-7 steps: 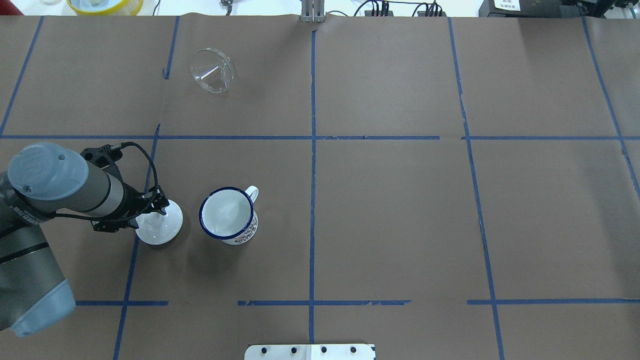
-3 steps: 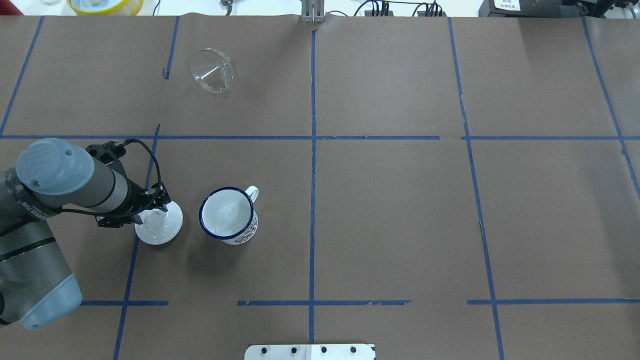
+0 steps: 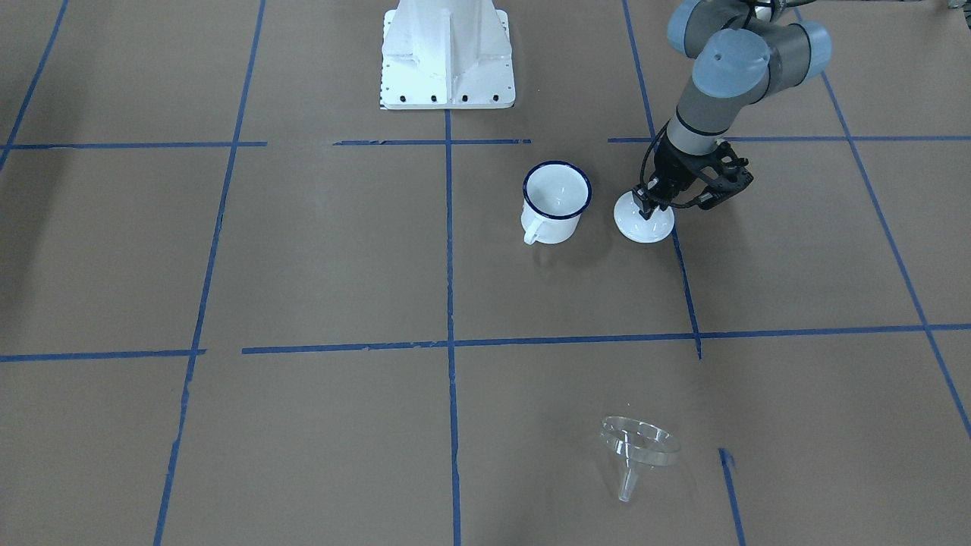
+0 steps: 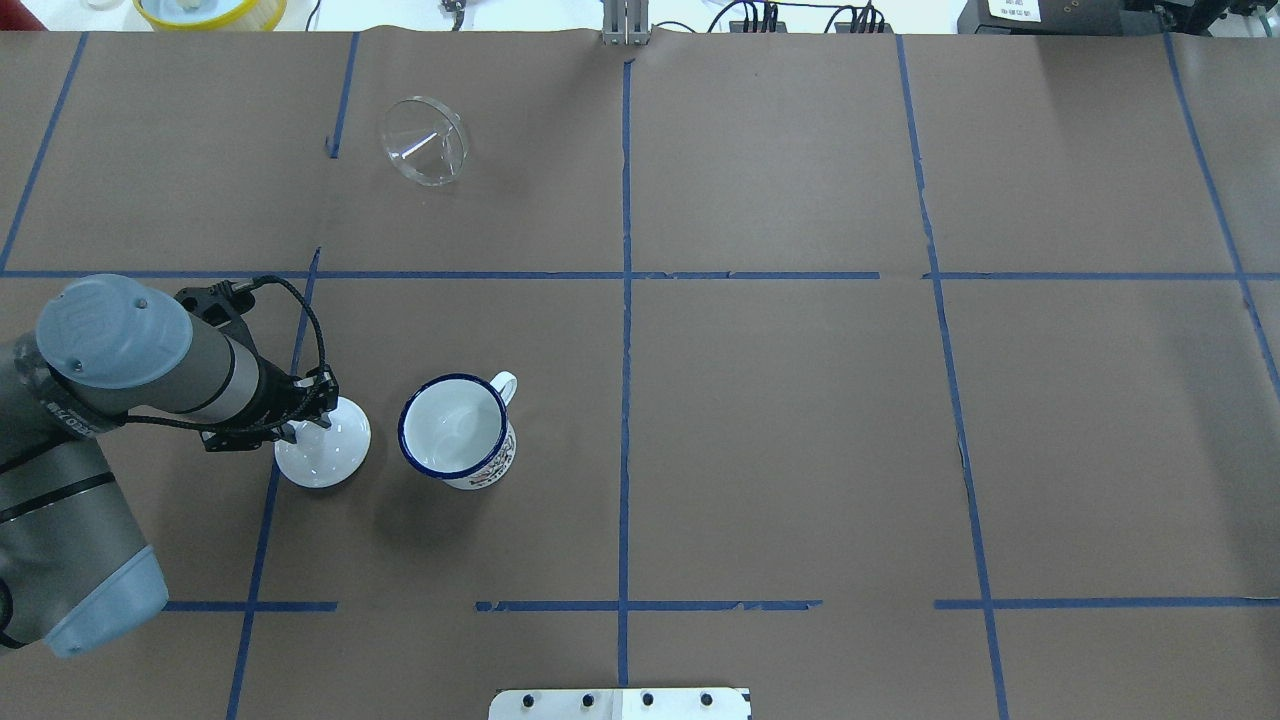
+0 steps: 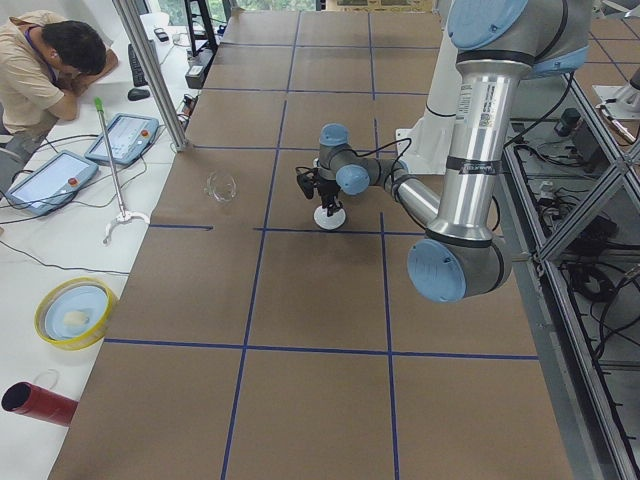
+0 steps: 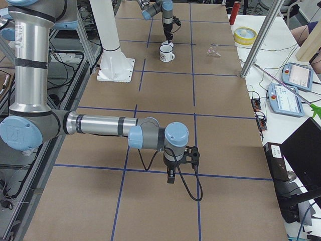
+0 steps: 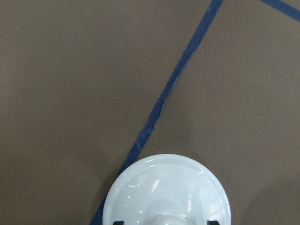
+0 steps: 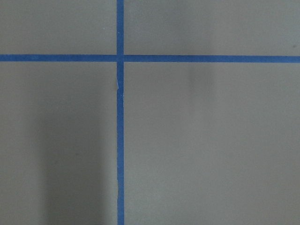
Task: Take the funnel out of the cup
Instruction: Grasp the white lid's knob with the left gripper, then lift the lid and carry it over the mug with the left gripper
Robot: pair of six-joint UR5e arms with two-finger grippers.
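The clear funnel [image 4: 425,140] lies on its side on the brown table, far from the cup, at the far left; it also shows in the front view [image 3: 637,444]. The white cup [image 4: 455,430] with a blue rim stands upright and holds nothing. My left gripper [image 4: 310,425] is over a white domed lid [image 4: 335,455] just left of the cup. In the left wrist view its fingertips stand apart on either side of the lid's knob [image 7: 171,218] and grip it. My right gripper [image 6: 170,178] hangs over bare table far to the right; I cannot tell its state.
Blue tape lines cross the brown paper table [image 4: 780,420]. The robot's white base plate [image 3: 447,53] is at the near edge. A yellow bowl [image 4: 210,10] sits beyond the far edge. An operator [image 5: 45,70] sits by the table's far side.
My left arm has barely moved. The lid now sits flat and slightly further right; the cup and funnel have not moved.
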